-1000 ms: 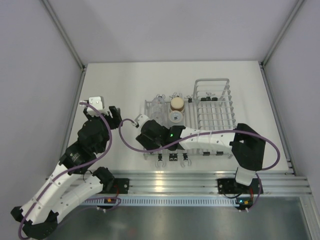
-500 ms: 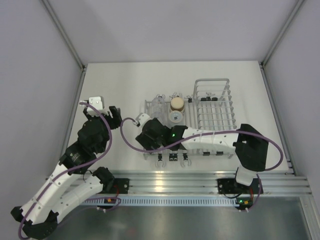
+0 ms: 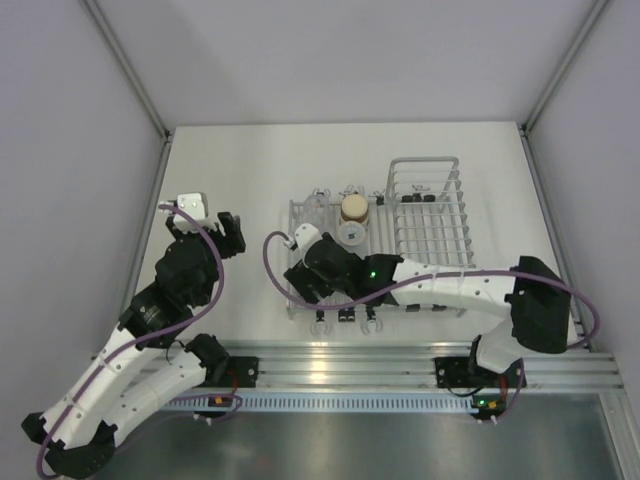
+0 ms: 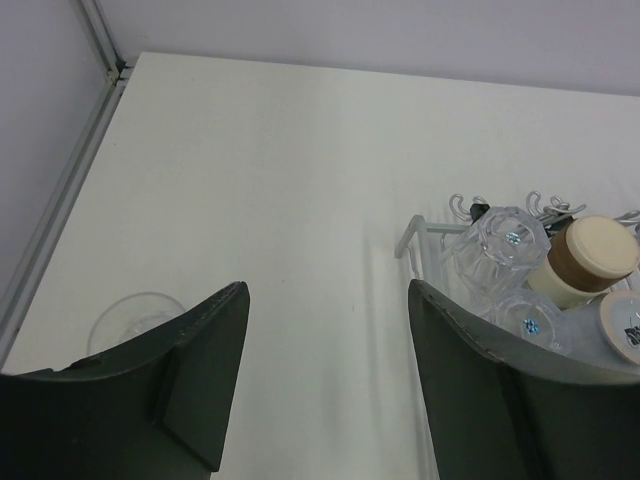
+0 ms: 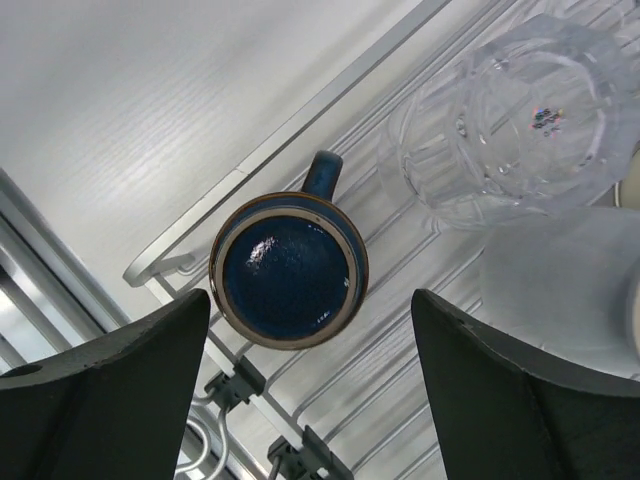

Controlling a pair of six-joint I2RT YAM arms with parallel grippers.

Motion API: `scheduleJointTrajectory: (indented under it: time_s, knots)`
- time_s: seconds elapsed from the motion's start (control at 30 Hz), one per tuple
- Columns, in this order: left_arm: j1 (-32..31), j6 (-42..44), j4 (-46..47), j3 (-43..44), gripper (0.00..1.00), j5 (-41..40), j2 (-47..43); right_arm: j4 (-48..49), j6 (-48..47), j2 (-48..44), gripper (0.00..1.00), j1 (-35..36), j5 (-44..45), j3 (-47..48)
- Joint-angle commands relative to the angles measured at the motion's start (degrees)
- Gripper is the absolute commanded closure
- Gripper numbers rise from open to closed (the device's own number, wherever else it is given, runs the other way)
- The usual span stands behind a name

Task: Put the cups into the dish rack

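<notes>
Right arm has shifted toward frame right. Right gripper (image 5: 310,300) now parted, empty, over the dark blue mug (image 5: 288,272), which sits on the dish rack (image 3: 430,215) corner bars, centre-left of the wrist view; upright or inverted, unclear. Left gripper (image 4: 328,290) wide, empty. Risk: a finger clips the mug on withdrawal and tips it.

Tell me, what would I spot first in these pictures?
The dark blue mug grabs the eye, sitting on the bars near a corner of the dish rack, right below the open right gripper. Beside it in the rack is a sparkly clear cup.
</notes>
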Motion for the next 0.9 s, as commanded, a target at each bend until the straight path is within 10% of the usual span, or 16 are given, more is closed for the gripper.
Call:
scheduleJointTrajectory:
  time_s: [0.0,0.87]
  knots:
    - [-0.1,0.2,0.1,-0.2,0.30,-1.7,-0.2,6.2,0.7,-6.8,0.18,0.9,0.7,-1.5]
    - [2.4,0.9,-5.1,1.6,0.29,-1.3,15.0,3.1,-3.0,-50.7,0.11,-6.5,11.8,-13.0]
